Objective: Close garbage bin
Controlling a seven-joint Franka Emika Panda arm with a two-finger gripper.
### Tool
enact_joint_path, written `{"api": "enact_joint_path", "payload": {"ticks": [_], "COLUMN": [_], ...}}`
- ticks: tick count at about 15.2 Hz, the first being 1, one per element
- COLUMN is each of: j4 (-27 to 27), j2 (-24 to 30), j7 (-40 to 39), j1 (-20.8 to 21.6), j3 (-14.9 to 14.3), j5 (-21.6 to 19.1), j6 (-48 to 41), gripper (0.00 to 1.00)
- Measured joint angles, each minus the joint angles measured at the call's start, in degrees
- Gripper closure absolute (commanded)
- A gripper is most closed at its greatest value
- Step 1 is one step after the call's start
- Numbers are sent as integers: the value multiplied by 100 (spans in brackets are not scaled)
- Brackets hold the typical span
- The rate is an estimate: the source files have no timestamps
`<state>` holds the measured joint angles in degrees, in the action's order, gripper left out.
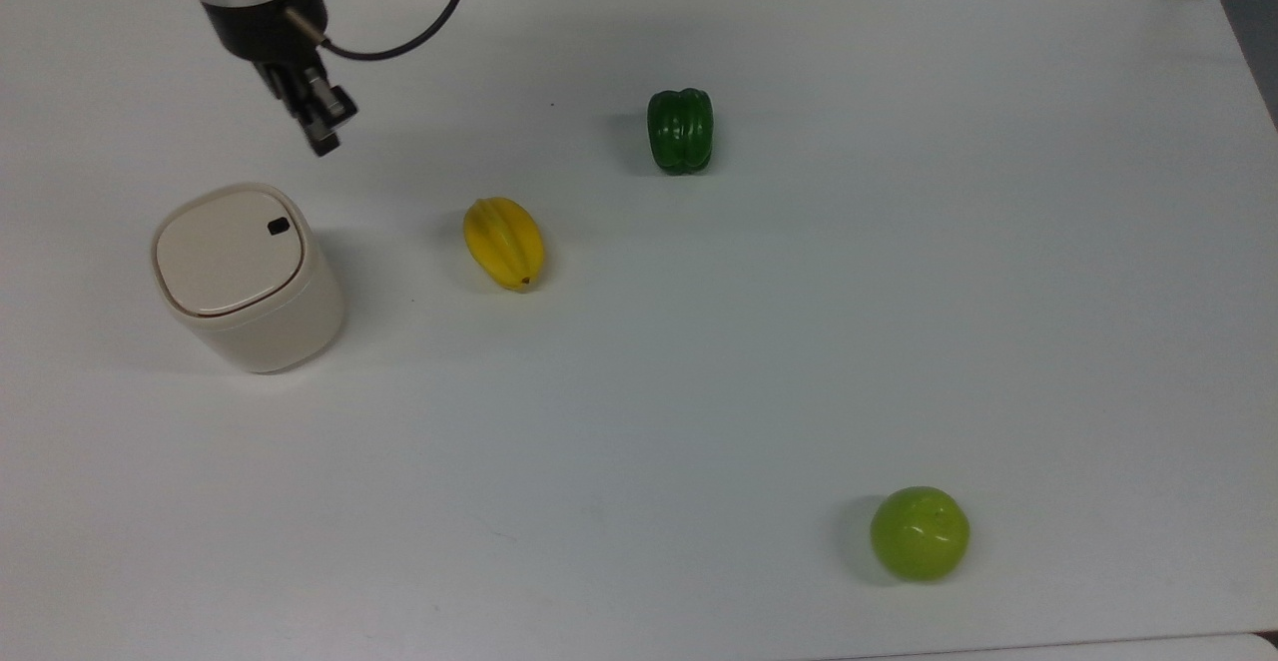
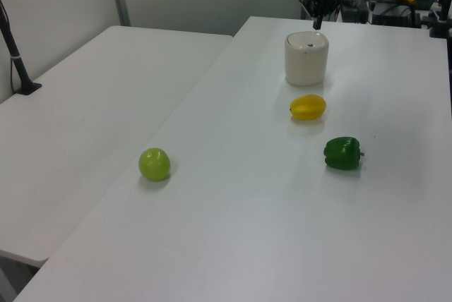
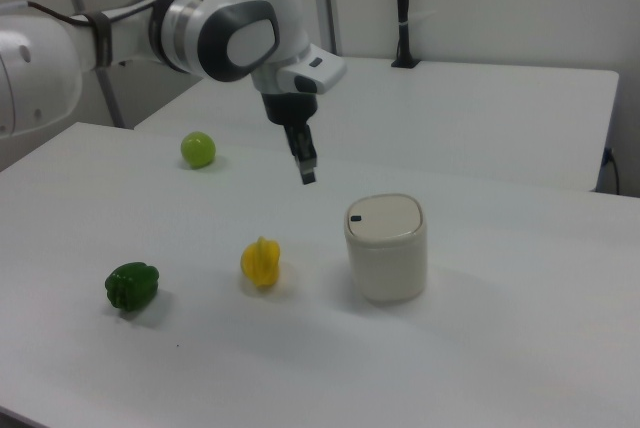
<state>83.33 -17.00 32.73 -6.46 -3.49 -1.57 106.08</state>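
Well below the raised gripper (image 3: 308,176), lidded garbage bin (image 3: 386,246), apart.

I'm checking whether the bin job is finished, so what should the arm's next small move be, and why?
Probably just retreat a little farther up and away. The cream-beige plastic garbage bin has its flat lid lying flush, so it looks closed, and the gripper hangs above the white table, clear of the bin and holding nothing.

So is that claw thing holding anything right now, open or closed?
Gripper: shut, holding nothing, raised in the air clear of the garbage bin, whose lid lies flat.
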Motion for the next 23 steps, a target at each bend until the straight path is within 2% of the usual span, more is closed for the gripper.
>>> {"api": "enact_joint_path", "payload": {"ticks": [2, 5, 7, 10, 13, 15, 16, 23], "j4": [-67, -101, -107, -104, -23, 123, 218, 451], "j2": [67, 266, 445, 724, 880, 1033, 1126, 1418], "j7": [-323, -1260, -1799, -2683, -3221, -3453, -3520, -3897], "j1": [3, 3, 3, 20, 118, 177, 194, 129], "j3": [41, 52, 52, 83, 92, 96, 97, 69], "j5": [-182, -568, -729, -766, -766, -764, -760, -725], "j6": [-324, -926, -1279, -1861, -2078, -2100, -2100, -2100], "gripper": [93, 89, 81, 72, 48, 13, 0, 0]}}
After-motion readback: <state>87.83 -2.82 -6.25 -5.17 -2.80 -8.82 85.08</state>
